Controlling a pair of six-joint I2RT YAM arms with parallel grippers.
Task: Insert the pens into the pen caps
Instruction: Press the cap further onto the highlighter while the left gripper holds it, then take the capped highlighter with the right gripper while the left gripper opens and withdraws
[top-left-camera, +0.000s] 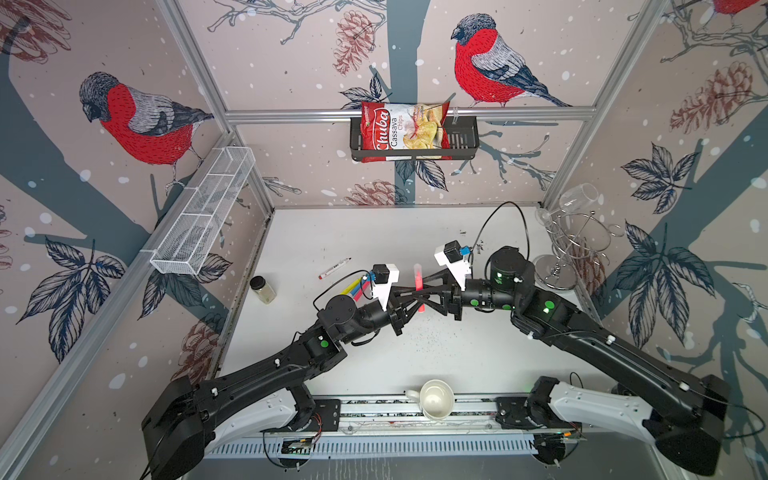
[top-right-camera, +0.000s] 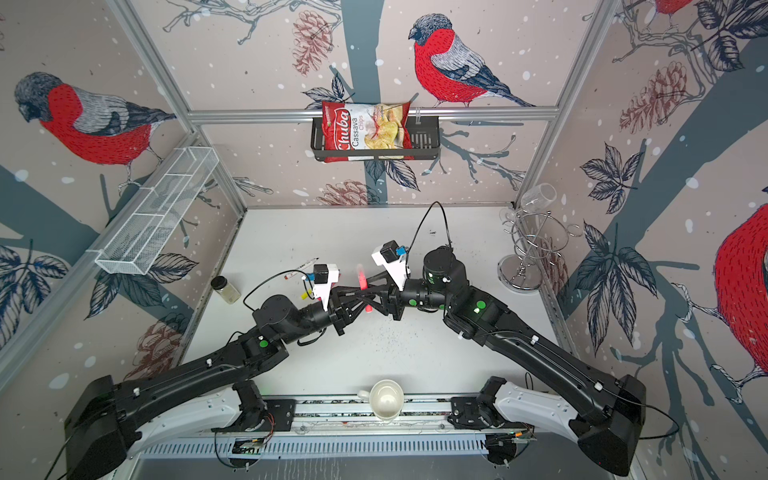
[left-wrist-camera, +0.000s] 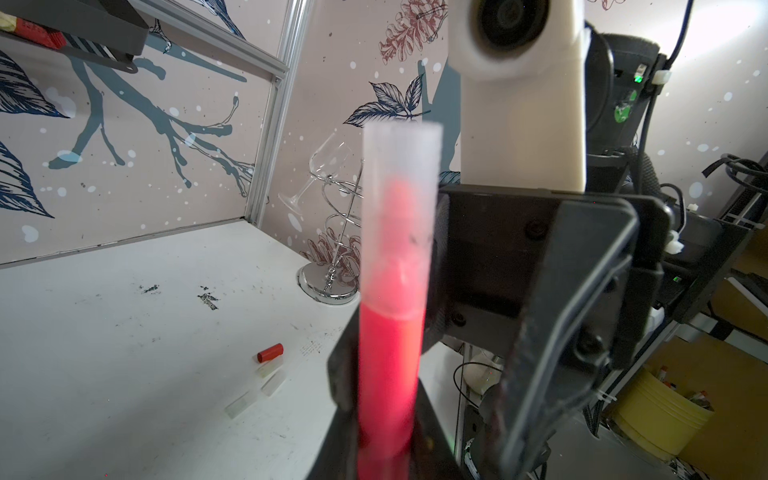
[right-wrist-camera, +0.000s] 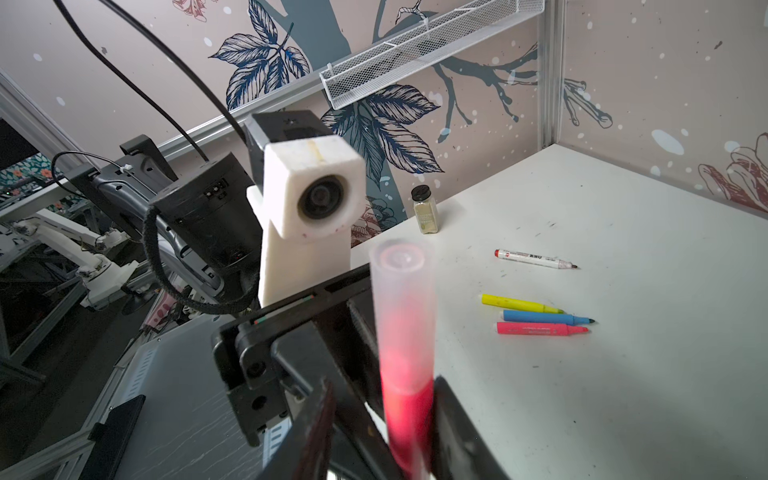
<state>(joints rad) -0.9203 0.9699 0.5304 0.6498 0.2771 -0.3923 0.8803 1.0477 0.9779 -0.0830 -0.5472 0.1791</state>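
Left wrist view puts the pink-red plastic marker pen (left-wrist-camera: 388, 365) right before the lens. Its long axis is near vertical, and a translucent whitish tube cap (left-wrist-camera: 401, 199) sleeves its upper end, the tip dimly visible inside. The left pincer (left-wrist-camera: 384, 399) is pressed together on the lower barrel, pinching the pen clear of the white tabletop (left-wrist-camera: 124, 332). The right pincer (right-wrist-camera: 386, 419) reaches in from the opposite side, with jaws flanking the barrel just under the cap. One pad looks to be against the barrel, but whether it grips I cannot tell. The cap seems seated or nearly so, so any last push would run straight down the pen's axis. A yellow pen (right-wrist-camera: 521, 305), a blue pen (right-wrist-camera: 546, 318), a second pink pen (right-wrist-camera: 540, 329) and a white-bodied pen (right-wrist-camera: 534, 258) lie flat on the left arm's side. A red cap (left-wrist-camera: 270, 352) and three whitish caps (left-wrist-camera: 272, 380) lie loose, seemingly nearer the right arm.
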